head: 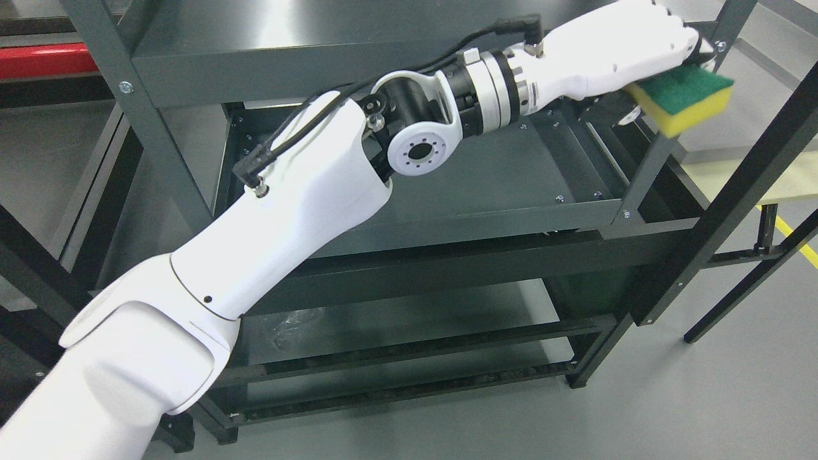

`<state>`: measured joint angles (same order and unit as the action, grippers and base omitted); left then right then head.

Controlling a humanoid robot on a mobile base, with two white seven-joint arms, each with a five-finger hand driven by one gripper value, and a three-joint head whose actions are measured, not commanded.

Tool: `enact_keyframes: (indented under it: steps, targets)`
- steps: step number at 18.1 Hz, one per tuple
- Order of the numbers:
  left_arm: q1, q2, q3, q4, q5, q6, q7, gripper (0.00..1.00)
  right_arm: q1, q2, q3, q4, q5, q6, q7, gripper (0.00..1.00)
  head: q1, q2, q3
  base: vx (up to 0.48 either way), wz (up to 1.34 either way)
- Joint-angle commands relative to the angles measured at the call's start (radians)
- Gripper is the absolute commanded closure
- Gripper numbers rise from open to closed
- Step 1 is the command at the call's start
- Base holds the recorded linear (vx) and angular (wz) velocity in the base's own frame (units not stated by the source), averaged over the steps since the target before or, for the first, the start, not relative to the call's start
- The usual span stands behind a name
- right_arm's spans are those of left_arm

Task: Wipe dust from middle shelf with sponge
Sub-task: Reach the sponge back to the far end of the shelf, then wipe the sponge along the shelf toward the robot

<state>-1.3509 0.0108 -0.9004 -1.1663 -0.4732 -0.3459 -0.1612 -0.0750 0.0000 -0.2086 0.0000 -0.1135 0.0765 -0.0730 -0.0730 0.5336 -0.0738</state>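
My left arm comes in from the lower left and reaches across the dark grey metal rack. Its white hand [677,57] is at the upper right and is shut on a yellow sponge with a green scouring top [690,101]. The sponge hangs at the rack's right end, near the right upright, above and just past the right edge of the middle shelf [511,172]. The fingers are mostly hidden under the hand and behind the sponge. The right arm is out of view.
The top shelf [287,45] overhangs the middle one at the back. A lower shelf [396,319] lies below. A black diagonal frame bar [735,191] and a pale table edge [779,179] stand to the right. Grey floor surrounds the rack.
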Motion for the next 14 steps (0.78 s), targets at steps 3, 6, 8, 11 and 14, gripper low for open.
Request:
enact_keyframes:
  steps: [3, 6, 8, 11, 14]
  targets:
    - [0.128, 0.007, 0.153, 0.014, -0.068, -0.042, -0.003, 0.99, 0.0, -0.017, 0.0, -0.017, 0.0, 0.0, -0.001, 0.0, 0.0, 0.0, 0.0, 0.0, 0.0]
    - [0.163, 0.007, 0.289, -0.087, -0.067, -0.084, -0.087, 1.0, 0.0, -0.017, 0.0, -0.017, 0.0, 0.0, -0.001, 0.0, 0.0, 0.0, 0.0, 0.0, 0.0]
    - [0.243, 0.021, 0.403, -0.186, -0.065, -0.11, -0.203, 1.0, 0.0, -0.017, 0.0, -0.017, 0.0, 0.0, -0.001, 0.0, 0.0, 0.0, 0.0, 0.0, 0.0]
    - [0.352, 0.09, 0.605, -0.271, -0.065, -0.215, -0.342, 1.0, 0.0, -0.017, 0.0, -0.017, 0.0, 0.0, -0.001, 0.0, 0.0, 0.0, 0.0, 0.0, 0.0]
    - [0.36, 0.169, 0.817, -0.27, -0.059, -0.315, -0.37, 1.0, 0.0, -0.017, 0.0, -0.017, 0.0, 0.0, -0.001, 0.0, 0.0, 0.0, 0.0, 0.0, 0.0]
